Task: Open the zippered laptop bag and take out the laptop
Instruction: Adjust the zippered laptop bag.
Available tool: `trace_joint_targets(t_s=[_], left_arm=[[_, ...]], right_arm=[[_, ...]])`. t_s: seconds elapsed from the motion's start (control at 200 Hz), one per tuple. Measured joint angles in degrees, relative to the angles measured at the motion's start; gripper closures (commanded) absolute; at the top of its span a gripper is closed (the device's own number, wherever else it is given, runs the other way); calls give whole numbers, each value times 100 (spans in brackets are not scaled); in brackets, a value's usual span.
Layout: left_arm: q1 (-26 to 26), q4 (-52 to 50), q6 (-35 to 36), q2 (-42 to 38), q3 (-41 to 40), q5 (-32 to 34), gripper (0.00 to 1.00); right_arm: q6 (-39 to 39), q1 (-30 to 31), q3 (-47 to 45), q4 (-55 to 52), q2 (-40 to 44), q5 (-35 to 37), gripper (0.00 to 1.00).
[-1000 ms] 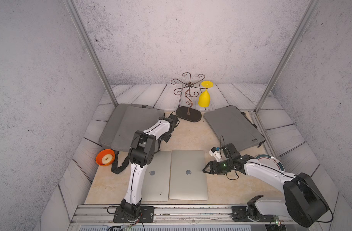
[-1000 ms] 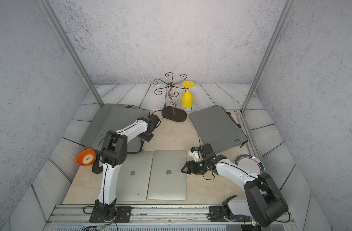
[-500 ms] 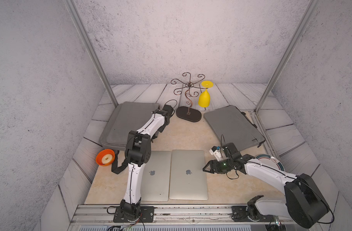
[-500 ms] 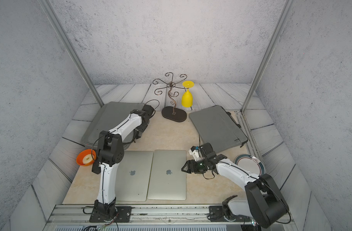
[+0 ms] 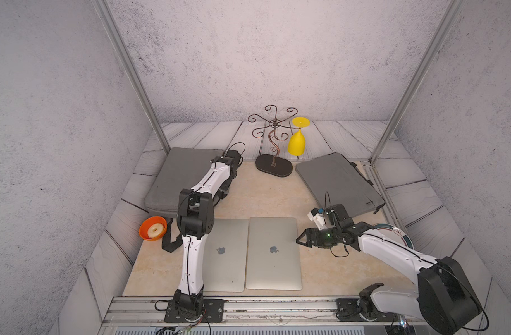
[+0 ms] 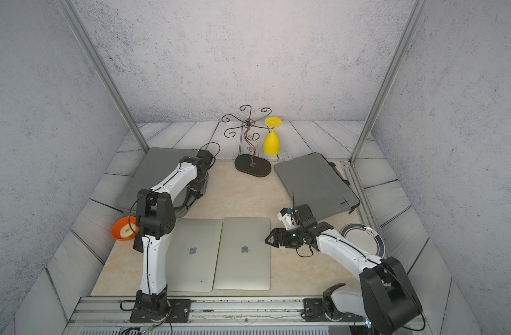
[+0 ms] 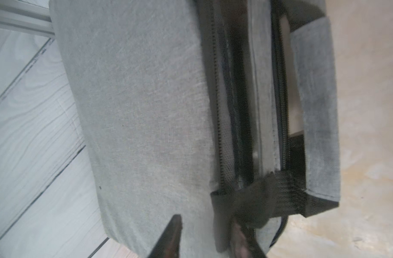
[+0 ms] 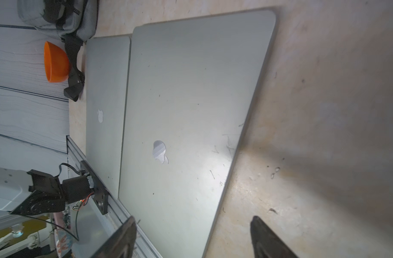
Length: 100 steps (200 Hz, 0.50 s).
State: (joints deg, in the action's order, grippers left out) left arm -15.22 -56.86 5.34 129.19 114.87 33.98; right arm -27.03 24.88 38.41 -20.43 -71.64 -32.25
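**Both claws open, two laptops out on the bench**

Top views: In both top views my right claw (image 5: 301, 240) is spread wide and holds nothing. It sits low over the bench (image 5: 277, 188), with its tips just at the edge of the right laptop (image 5: 273, 255). The left laptop (image 5: 226, 261) lies closed on the far side of that one, edge to edge with it. Behind this claw the right laptop bag (image 5: 338, 179) lies flat. My left arm (image 5: 210, 179) reaches across the left laptop bag (image 5: 177, 174).

Left wrist view: My left claw (image 7: 205, 220) is partly open and grips nothing; grey bag cloth shows between its fingers. Ahead of it the bag's zip stands open along the side. A black strap (image 7: 264, 201) sits against one finger; I cannot tell whether they touch.

Right wrist view: The right laptop's edge runs between my spread fingers. An orange bowl (image 8: 56, 64) sits beyond both laptops.
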Motion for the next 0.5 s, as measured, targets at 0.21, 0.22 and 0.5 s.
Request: trace_joint_targets(t_s=[0.21, 0.22, 0.5], left_arm=[[-4, -354, -323, -160, 76, -855, 41], [-4, -365, -352, -188, 68, -927, 41], [-74, -50, -1233, -2216, -1023, -3689, 38]], right_arm=[[63, -557, 457, -444, 245, 474, 7], [72, -588, 485, -470, 251, 498, 7], [-4, -1685, 1014, -901, 341, 1482, 6]])
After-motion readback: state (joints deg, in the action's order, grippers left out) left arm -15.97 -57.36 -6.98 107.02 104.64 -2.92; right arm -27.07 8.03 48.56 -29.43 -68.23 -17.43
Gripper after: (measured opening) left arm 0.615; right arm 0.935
